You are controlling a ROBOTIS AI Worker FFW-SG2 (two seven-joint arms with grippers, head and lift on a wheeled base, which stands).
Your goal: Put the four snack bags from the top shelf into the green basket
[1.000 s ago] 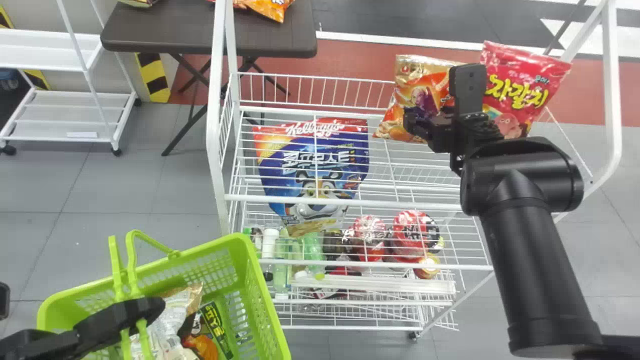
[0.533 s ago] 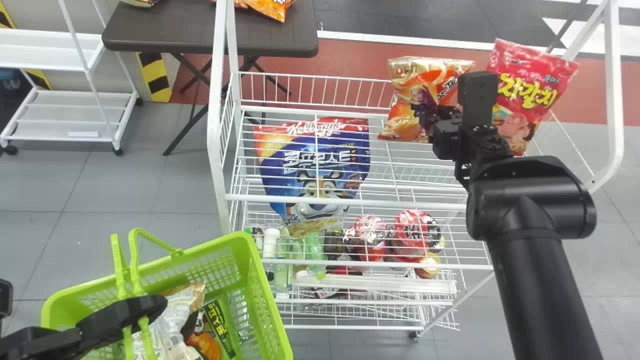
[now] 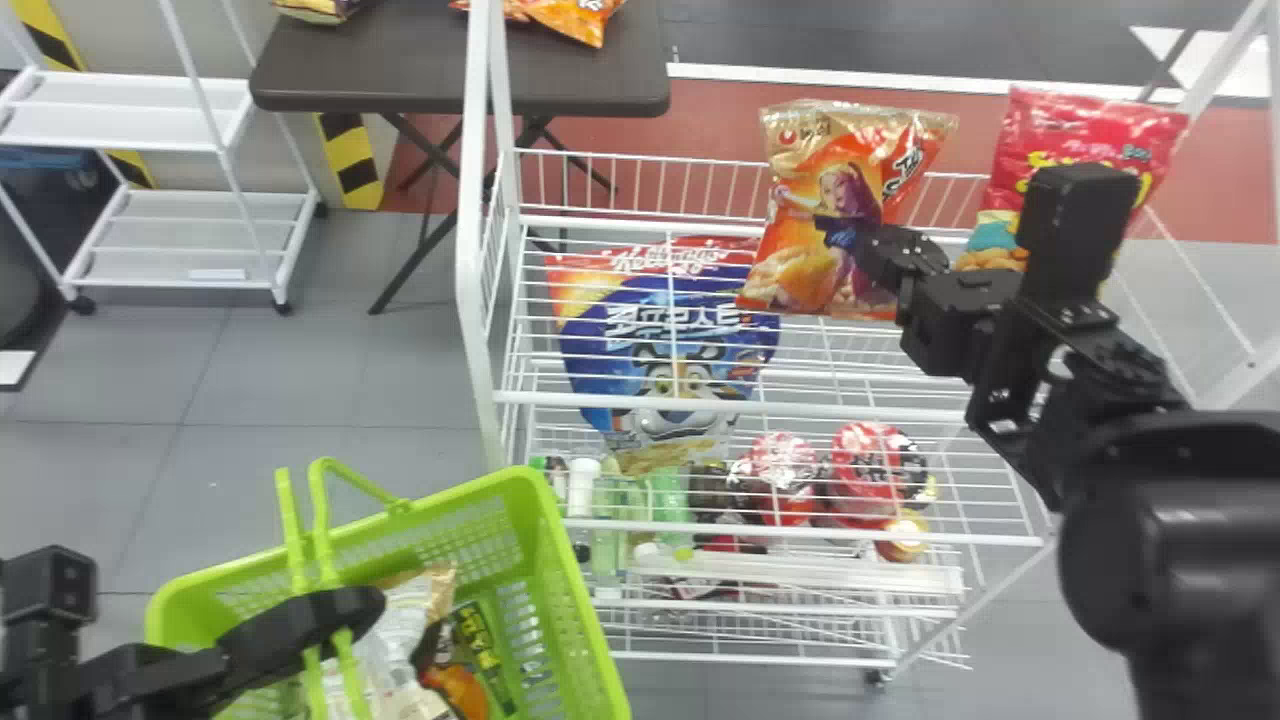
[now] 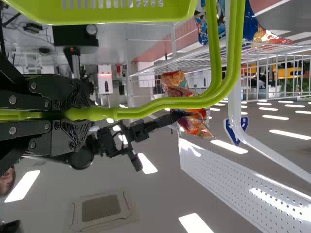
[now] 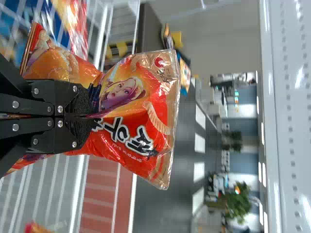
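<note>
Pinching an orange snack bag (image 3: 805,265) between closed fingers above the top shelf (image 3: 860,410), my right claw (image 5: 95,119) must go left and nearer, to the green basket (image 3: 584,600) my left claw (image 4: 80,114) grips.

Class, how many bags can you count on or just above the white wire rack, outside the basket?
3: the orange bag held in the right end effector, the red bag to its right, and the blue bag to its left. Others may be hidden.
</note>
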